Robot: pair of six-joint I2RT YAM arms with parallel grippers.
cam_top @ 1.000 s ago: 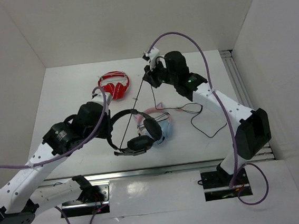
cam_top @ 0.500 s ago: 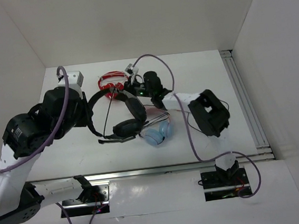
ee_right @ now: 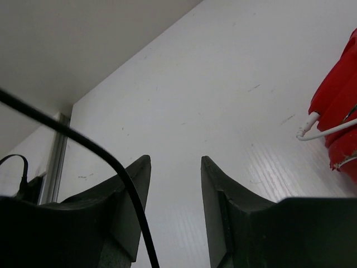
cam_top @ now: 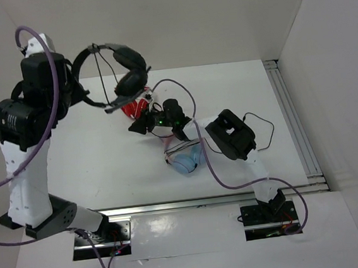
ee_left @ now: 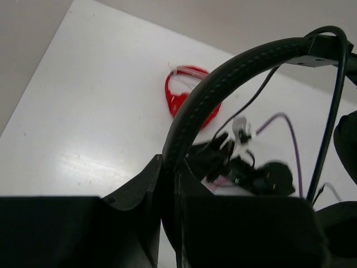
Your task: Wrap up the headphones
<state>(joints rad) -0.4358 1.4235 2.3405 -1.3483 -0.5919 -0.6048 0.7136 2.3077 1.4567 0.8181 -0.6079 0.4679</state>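
The black headphones (cam_top: 129, 75) hang in the air at the back left, and my left gripper (cam_top: 77, 80) is shut on their padded headband (ee_left: 223, 84). The thin black cable (cam_top: 98, 69) runs down inside the band's arc. My right gripper (cam_top: 137, 126) is low over the table beside the red headphones (cam_top: 139, 106), below the raised headset. Its jaws stand open with the thin black cable between them (ee_right: 175, 167). A stretch of the cable (ee_right: 111, 162) crosses in front of its left finger and runs on into the gap. More cable (cam_top: 262, 125) lies on the table at the right.
The pink-and-blue headphones (cam_top: 187, 162) lie on the table just in front of my right wrist. The red headphones (ee_right: 340, 111) with a white lead (ee_right: 323, 131) are close to the right fingers. A metal rail (cam_top: 289, 114) runs along the table's right side. White walls enclose the table.
The left arm has swung up and to the far left, lifting the black headphones higher. The right gripper has moved left, come down near the red headphones, and opened.
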